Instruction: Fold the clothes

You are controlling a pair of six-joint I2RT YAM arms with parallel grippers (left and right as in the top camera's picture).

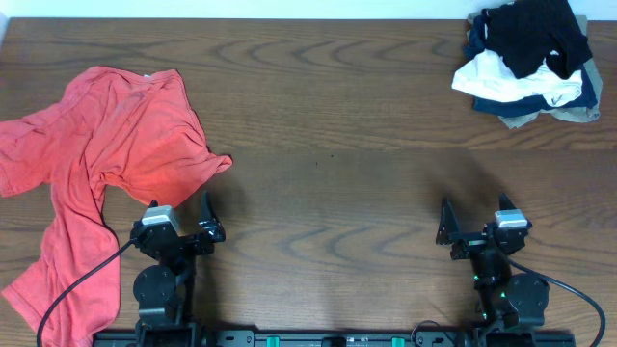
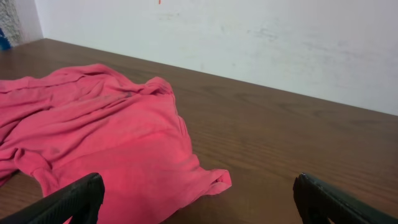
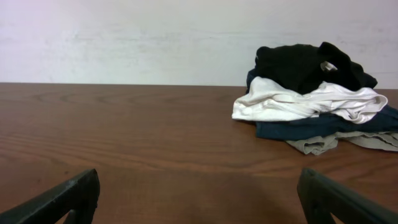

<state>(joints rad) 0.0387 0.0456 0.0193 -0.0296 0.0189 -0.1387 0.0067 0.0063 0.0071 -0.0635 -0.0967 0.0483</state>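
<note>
The crumpled coral T-shirt [image 1: 106,145] is lying on the bench [image 1: 328,116] just ahead-left of the left fingers [image 2: 74,199], which are standing spread and empty. The right fingers [image 3: 68,199] are likewise gaping empty, a garment heap [image 1: 528,58] sitting well ahead-right.

Even soft light, faint shadows, mild sheen on table [image 1: 328,116], wrist views slightly soft
</note>
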